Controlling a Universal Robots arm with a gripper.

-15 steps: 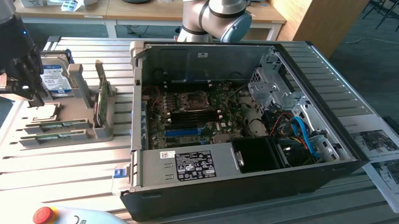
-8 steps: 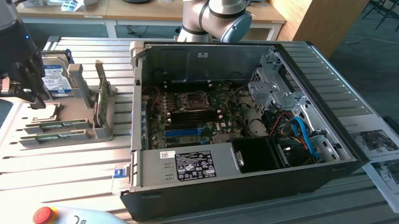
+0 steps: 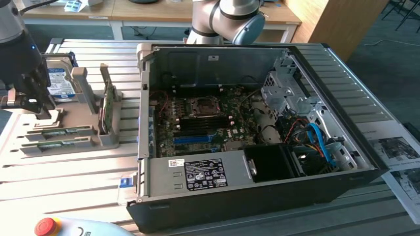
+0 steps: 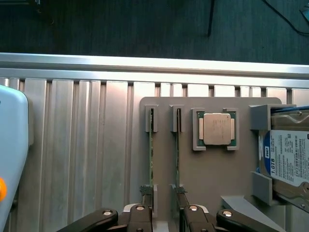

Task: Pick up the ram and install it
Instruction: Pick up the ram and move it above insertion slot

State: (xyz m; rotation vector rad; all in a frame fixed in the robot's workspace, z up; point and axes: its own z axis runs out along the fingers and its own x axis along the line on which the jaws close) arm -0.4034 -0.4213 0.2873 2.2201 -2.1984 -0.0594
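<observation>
The ram [image 4: 177, 154] stands on edge in a slot of the grey holder [image 4: 207, 179], with a second stick [image 4: 151, 154] of the same kind in the slot just beside it. Neither is lifted. The gripper [image 4: 162, 193] hangs over one end of the pair, its jaws released and holding nothing. In the wrist view each fingertip [image 4: 146, 192] lines up with one stick, and the gap between them falls over the bare strip of holder between the slots.

That is where we see trouble. If it were lowered as it stands, we judge a finger could land on a stick's top edge and press or tip it, or the jaws could close on nothing. A hold so near one end might also let the thin board swing. The processor chip [image 4: 216, 129] and hard drive [image 4: 289, 154] sit close by, within reach of a sideways slip.

In the exterior view the gripper [image 3: 45, 114] points straight down at the holder on the table [image 3: 78, 182], at that view's left, well apart from the open computer case [image 3: 262, 196]. The fingertips do not touch the holder.
</observation>
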